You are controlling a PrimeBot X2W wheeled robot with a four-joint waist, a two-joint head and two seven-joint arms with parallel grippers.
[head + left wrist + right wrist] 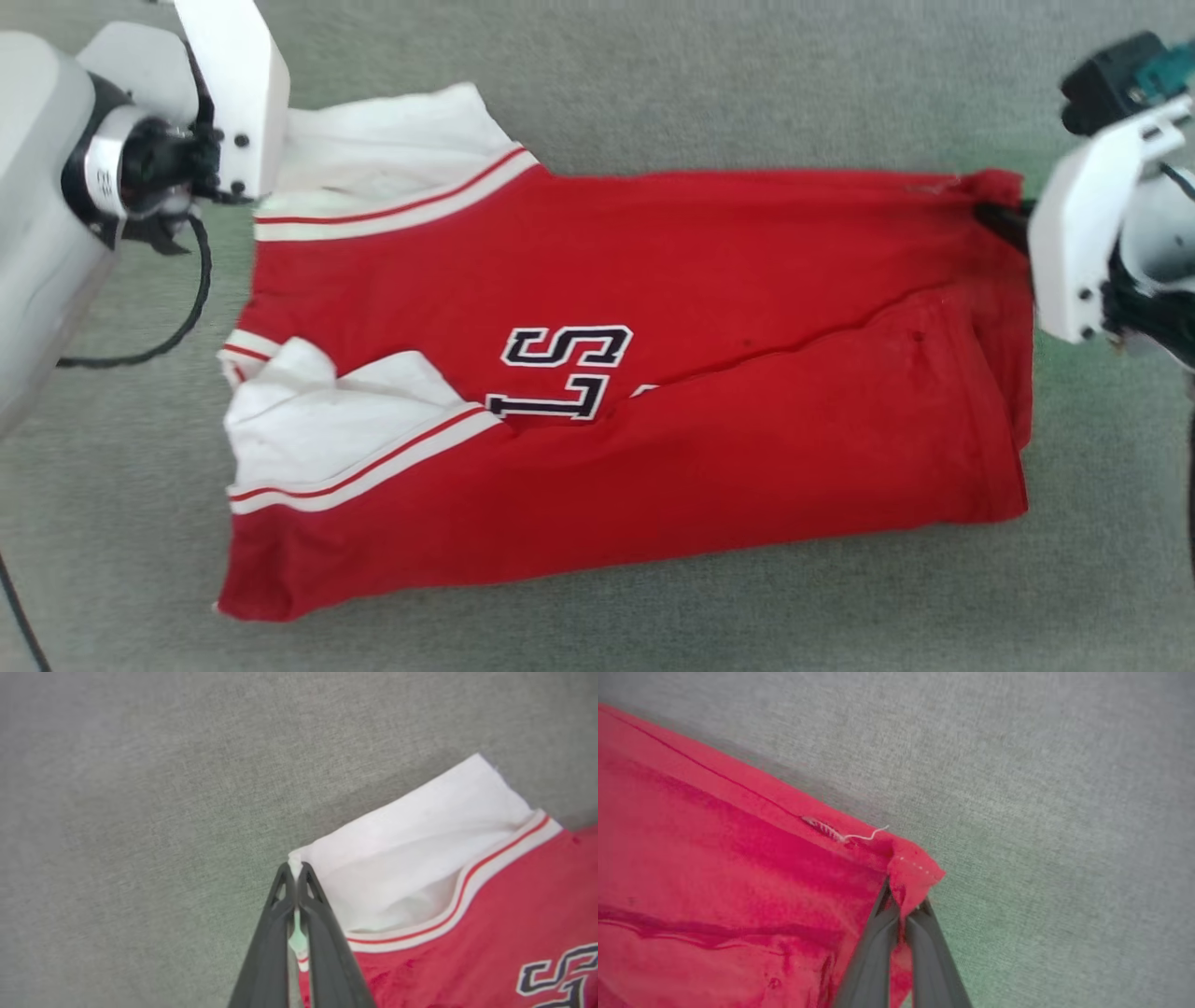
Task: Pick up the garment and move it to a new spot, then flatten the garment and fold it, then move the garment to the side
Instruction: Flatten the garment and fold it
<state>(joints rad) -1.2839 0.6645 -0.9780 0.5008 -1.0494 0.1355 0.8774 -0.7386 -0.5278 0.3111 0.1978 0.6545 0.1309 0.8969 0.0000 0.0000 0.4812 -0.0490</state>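
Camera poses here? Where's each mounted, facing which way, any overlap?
Head: on the robot's head, facing down on the garment lying on the grey surface; pale left arm and right arm at the edges.
Left wrist: on that arm, looking along the left tool, shut on the white sleeve corner.
Right wrist: likewise along the right tool, shut on a red hem corner.
Shared: all see the garment; head and left wrist both show the lettering.
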